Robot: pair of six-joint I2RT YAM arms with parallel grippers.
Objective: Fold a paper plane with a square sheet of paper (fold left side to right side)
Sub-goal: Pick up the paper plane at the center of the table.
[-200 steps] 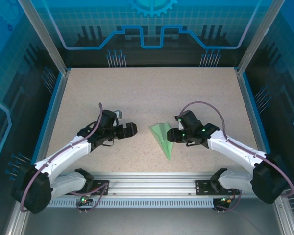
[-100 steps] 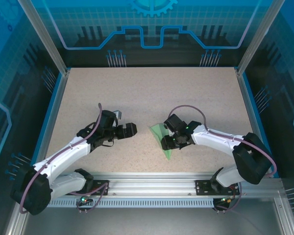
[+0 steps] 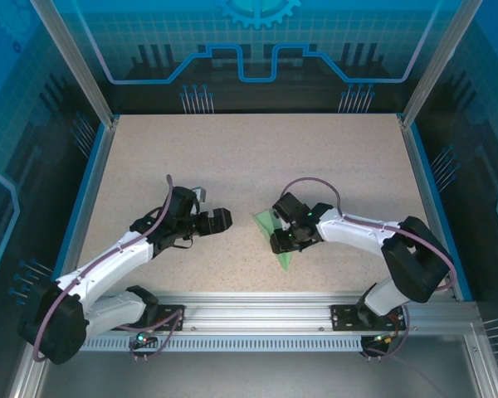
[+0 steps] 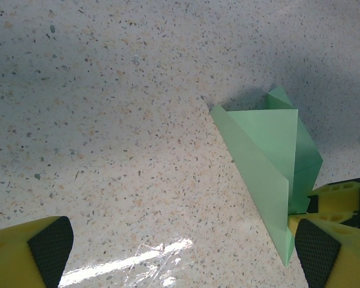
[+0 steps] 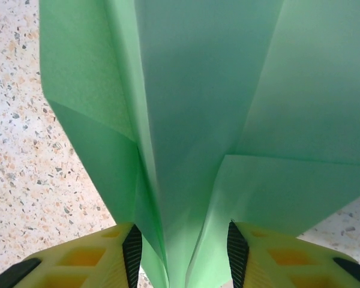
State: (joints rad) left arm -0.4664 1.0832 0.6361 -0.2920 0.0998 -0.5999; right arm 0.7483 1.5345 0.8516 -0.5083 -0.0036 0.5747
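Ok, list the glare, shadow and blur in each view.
Left wrist: a white glare streak on the table near the bottom edge, a soft shadow beside the paper plane. Right wrist: the paper plane very close, its creases soft. Top external: evenly lit and sharp.

Two matching machines here: the left arm [image 3: 108,267] and right arm [image 3: 358,234] both wear smooth white shells along their links, with chunky black housings at every joint and a silver slotted rail [image 3: 257,319] under their black bases. A dusky purple cable [image 3: 168,192] loops along each, and a tiny green light [image 3: 141,338] glows down by the mounts. Up close, the left gripper [image 4: 183,249] and right gripper [image 5: 183,252] carry bright yellow fingers [image 4: 12,258], hollow-celled, faced with black textured pads [image 5: 132,255].
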